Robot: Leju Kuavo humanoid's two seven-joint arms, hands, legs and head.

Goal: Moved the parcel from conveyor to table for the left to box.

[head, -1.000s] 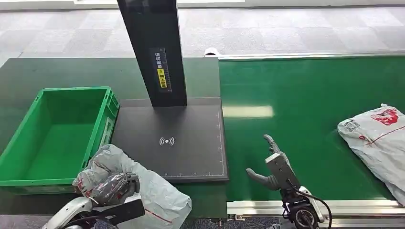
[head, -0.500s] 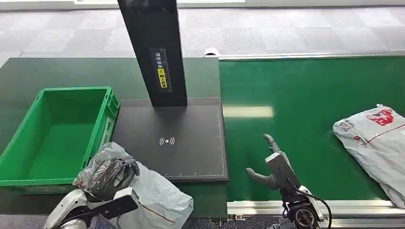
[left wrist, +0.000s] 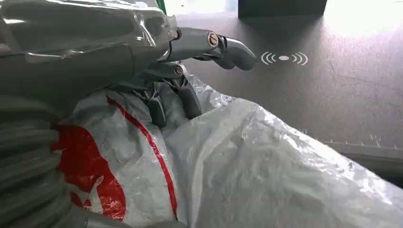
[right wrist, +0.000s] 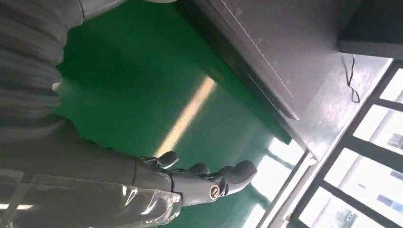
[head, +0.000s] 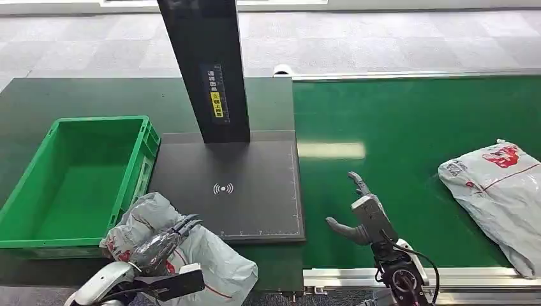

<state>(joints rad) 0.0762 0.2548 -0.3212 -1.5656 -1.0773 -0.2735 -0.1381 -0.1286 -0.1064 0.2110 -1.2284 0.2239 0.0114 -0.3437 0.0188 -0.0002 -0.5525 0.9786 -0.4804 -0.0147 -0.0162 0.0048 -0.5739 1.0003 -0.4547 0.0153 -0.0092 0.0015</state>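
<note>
My left hand (head: 167, 237) rests on top of a grey plastic parcel (head: 210, 261) with red markings, low on my left. Its fingers (left wrist: 190, 97) are spread and only lightly bent, most of their tips touching the crinkled wrap; they do not close around it, so the hand is open and holds nothing. The index finger sticks out over the dark pad, clear of the wrap.

The parcel lies on the table at its near edge, just in front of a green crate (head: 76, 178) and overlapping the near left corner of a dark scanner pad (head: 255, 185) that bears a white wireless symbol. A black post (head: 204, 64) rises from the far side of that pad.

My right hand (head: 360, 213) hovers above the green conveyor belt (head: 395, 121), to the right of the pad. Its fingers are apart and extended, thumb out to the side, with nothing in it.

A second grey parcel (head: 497, 191), also marked in red, lies on the belt far to my right, well apart from my right hand.
</note>
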